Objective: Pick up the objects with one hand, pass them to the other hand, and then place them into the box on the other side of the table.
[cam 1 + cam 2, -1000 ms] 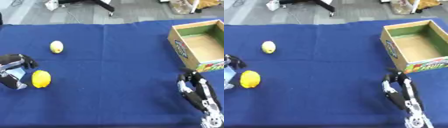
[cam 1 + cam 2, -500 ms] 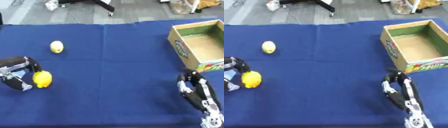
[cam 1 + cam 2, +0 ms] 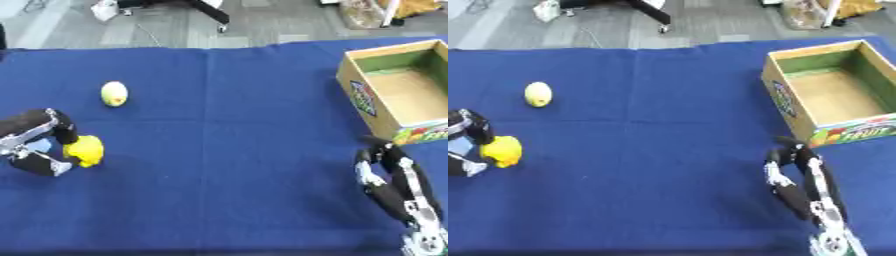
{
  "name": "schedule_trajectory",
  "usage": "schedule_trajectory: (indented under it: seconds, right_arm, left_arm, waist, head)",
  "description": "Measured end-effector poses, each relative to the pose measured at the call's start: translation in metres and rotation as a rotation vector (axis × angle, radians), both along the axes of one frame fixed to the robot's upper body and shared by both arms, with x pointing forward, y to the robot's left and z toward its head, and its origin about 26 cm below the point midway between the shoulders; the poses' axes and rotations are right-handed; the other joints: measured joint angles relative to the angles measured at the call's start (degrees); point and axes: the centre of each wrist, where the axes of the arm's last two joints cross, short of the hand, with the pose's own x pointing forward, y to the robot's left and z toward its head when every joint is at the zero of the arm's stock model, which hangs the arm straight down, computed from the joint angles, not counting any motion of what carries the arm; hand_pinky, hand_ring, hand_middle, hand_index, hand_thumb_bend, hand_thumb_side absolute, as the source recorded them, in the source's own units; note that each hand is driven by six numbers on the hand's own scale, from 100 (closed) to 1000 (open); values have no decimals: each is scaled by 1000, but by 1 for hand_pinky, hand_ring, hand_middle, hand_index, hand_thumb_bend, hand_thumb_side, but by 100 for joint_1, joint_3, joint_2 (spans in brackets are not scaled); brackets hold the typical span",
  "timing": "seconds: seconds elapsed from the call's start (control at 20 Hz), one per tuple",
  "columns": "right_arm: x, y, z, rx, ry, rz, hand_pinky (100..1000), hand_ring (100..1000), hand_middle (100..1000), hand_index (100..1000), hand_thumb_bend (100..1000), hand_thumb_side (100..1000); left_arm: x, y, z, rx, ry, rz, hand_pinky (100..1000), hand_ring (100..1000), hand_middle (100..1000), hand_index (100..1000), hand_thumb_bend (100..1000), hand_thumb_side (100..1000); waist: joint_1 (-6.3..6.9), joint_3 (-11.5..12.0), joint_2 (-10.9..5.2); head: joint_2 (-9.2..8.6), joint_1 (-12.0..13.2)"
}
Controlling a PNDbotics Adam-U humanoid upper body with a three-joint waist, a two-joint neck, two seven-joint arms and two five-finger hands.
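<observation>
Cloth (image 3: pixel 227 150), dark blue, covers the table before grey floor (image 3: pixel 280 22).

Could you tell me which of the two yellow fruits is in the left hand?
The brighter yellow fruit in the left hand; the paler fruit lies alone farther back.

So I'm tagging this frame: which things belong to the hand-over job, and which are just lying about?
Job:
- yellow bell pepper, between the left hand fingers
- pale lemon
- box
- right hand, idle

Lying about:
- blue cloth
- chair base on the floor
</observation>
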Motion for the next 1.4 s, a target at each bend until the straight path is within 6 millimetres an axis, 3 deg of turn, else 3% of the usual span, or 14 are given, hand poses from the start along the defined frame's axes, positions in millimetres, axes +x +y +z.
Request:
schedule_trajectory:
  seconds: [0.4, 0.75, 1.0, 1.4]
  right_arm:
    - [1, 1, 1, 3, -5, 5, 790, 483, 490, 775, 100, 441]
    - [8, 16, 17, 3, -61, 78, 790, 488, 494, 770, 100, 404]
    - [14, 36, 48, -21, -177, 191, 788, 494, 498, 765, 100, 352]
    - [16, 64, 115, -161, -432, 397, 783, 505, 503, 768, 100, 243]
  left_arm:
    - [-7, -23, 33, -336, -155, 10, 619, 497, 442, 511, 134, 100]
    - [-5, -60, 41, -754, -219, -67, 604, 493, 438, 501, 100, 100]
    - [-3, -88, 45, -1030, -194, -176, 605, 493, 438, 502, 100, 100]
    - [-6, -121, 45, -1315, -87, -339, 614, 499, 443, 509, 100, 100]
  waist:
    - [-2, 52, 0]
    - [-14, 86, 0]
    - [-41, 93, 0]
    - [-70, 121, -13]
  head:
    - [0, -20]
    - [1, -33]
    - [2, -63]
    - [22, -77]
